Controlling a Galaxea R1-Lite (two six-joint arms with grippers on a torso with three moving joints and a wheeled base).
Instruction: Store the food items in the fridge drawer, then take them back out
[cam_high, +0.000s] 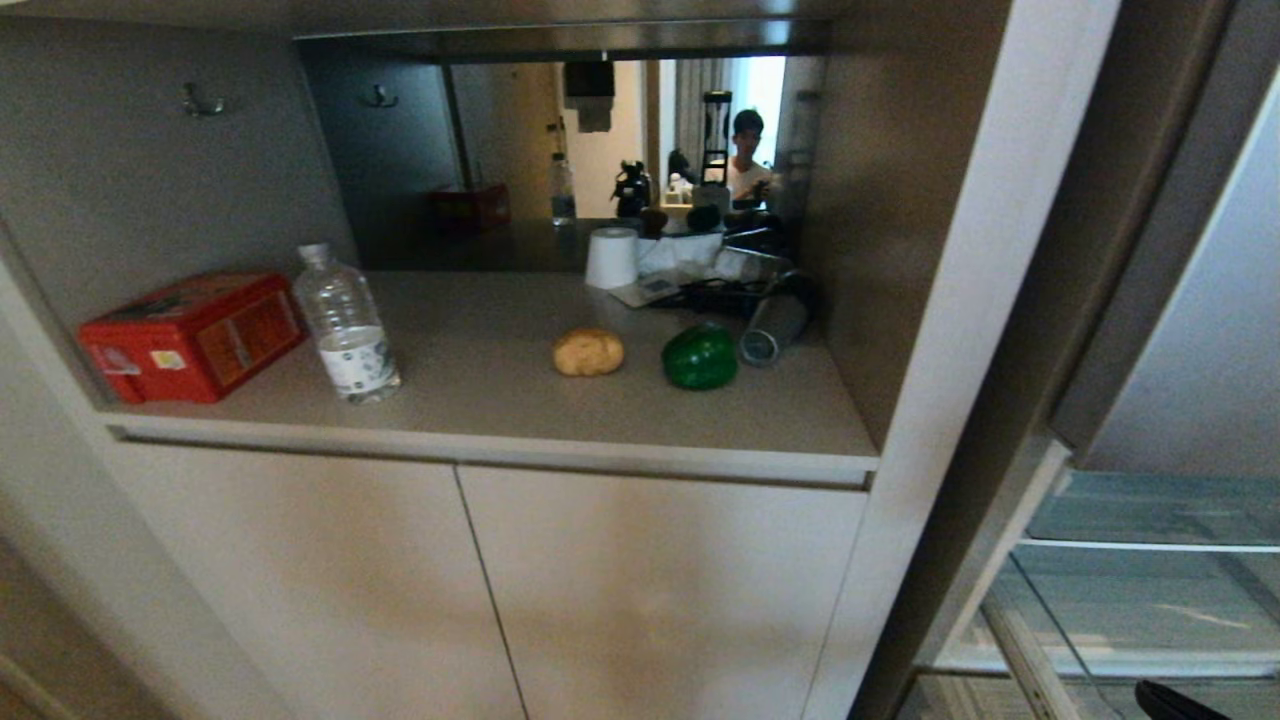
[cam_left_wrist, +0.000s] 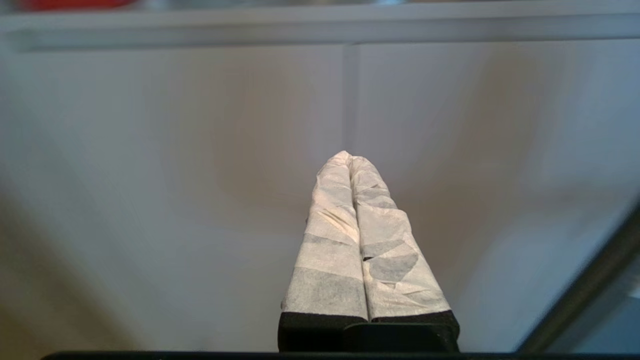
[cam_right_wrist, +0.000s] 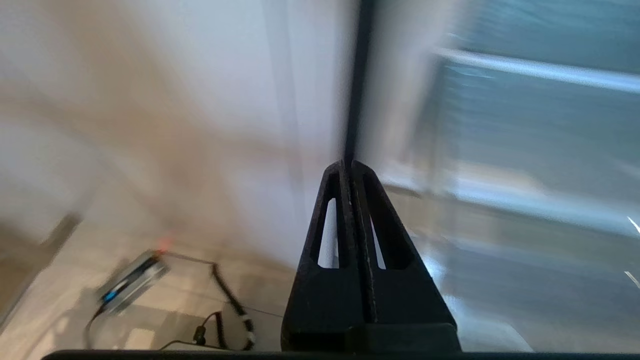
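On the grey counter (cam_high: 480, 390) lie the tan potato (cam_high: 588, 352) and, just to its right, the glossy green bell pepper (cam_high: 700, 357), both untouched. The open fridge stands at the right edge, and its clear shelves and drawer (cam_high: 1130, 610) show low down; in the right wrist view the drawer (cam_right_wrist: 525, 150) is a blurred clear panel. My right gripper (cam_right_wrist: 348, 164) is shut and empty, low beside the fridge's edge. A black part of that arm (cam_high: 1180, 703) peeks in at the bottom right. My left gripper (cam_left_wrist: 350, 156), with white-taped fingers, is shut and empty, facing the cabinet doors (cam_left_wrist: 200, 175).
A red box (cam_high: 190, 335) and a clear water bottle (cam_high: 345, 325) stand on the counter's left. A paper roll (cam_high: 611, 258), cables and a metal cylinder (cam_high: 772, 328) crowd the back right. A person (cam_high: 745, 160) shows in the mirror at the back. A cable and small device (cam_right_wrist: 132, 282) lie on the floor.
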